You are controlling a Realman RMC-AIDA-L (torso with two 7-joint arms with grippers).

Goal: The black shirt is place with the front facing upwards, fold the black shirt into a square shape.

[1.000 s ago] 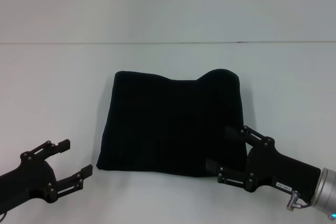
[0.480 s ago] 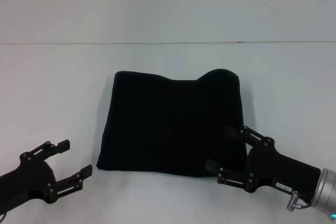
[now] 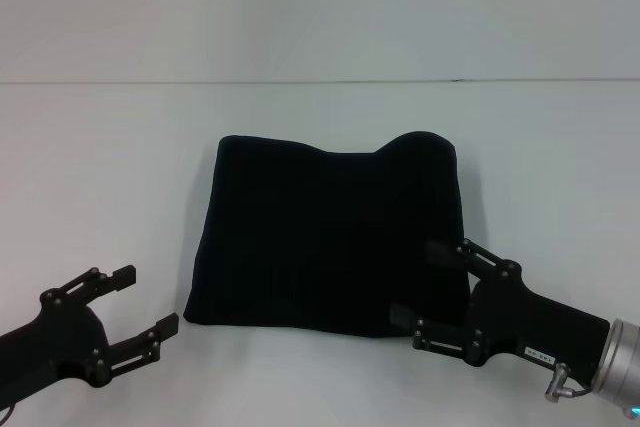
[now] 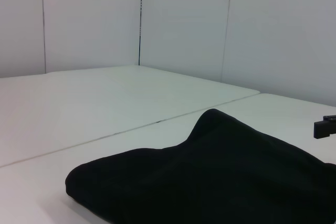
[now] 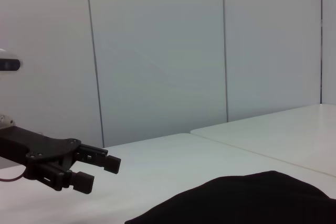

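The black shirt (image 3: 330,237) lies folded into a rough square on the white table, plain black side up, with no lettering showing. It also fills the lower part of the left wrist view (image 4: 210,182) and the right wrist view (image 5: 252,200). My right gripper (image 3: 418,282) is open at the shirt's near right corner, its fingers overlapping the cloth edge. My left gripper (image 3: 142,299) is open too, just off the shirt's near left corner, apart from the cloth. The right wrist view shows the left gripper (image 5: 100,170) across the table.
A white table (image 3: 100,167) carries the shirt, with a seam (image 3: 320,81) running across its far side. Pale wall panels (image 5: 157,51) stand behind it.
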